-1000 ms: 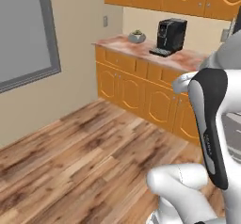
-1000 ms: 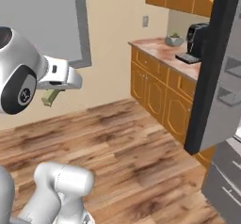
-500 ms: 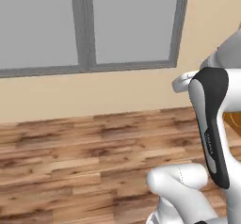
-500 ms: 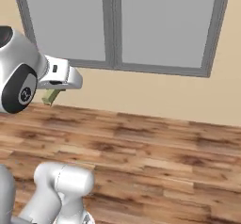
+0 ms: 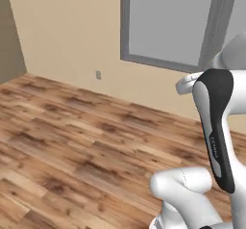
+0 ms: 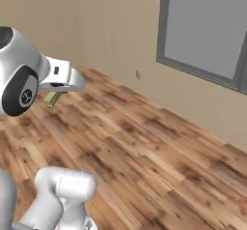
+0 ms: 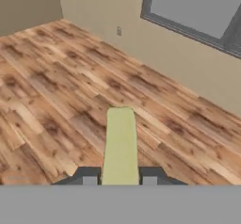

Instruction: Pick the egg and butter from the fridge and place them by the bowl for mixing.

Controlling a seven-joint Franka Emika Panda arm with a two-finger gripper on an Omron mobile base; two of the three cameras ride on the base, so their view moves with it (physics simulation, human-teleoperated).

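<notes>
My gripper (image 7: 120,177) is shut on the butter (image 7: 120,142), a dull olive-yellow block that sticks out forward between the two dark fingertips (image 7: 88,175). In the right base view the same butter (image 6: 51,99) hangs under the white hand at the left, held in the gripper (image 6: 53,96) high above the wooden floor. My arm (image 5: 217,127) rises at the right of the left base view. The egg, the fridge and the bowl are out of view.
Wooden floor (image 5: 72,141) stretches ahead to a beige wall with a grey-framed window (image 5: 173,26) and a small wall outlet (image 5: 98,74). A darker wall corner (image 5: 9,31) stands at the far left.
The whole picture has swung as the base turned: cabinets, counter and fridge door left the views, the window slid across. The gripper still holds the butter the same way.
</notes>
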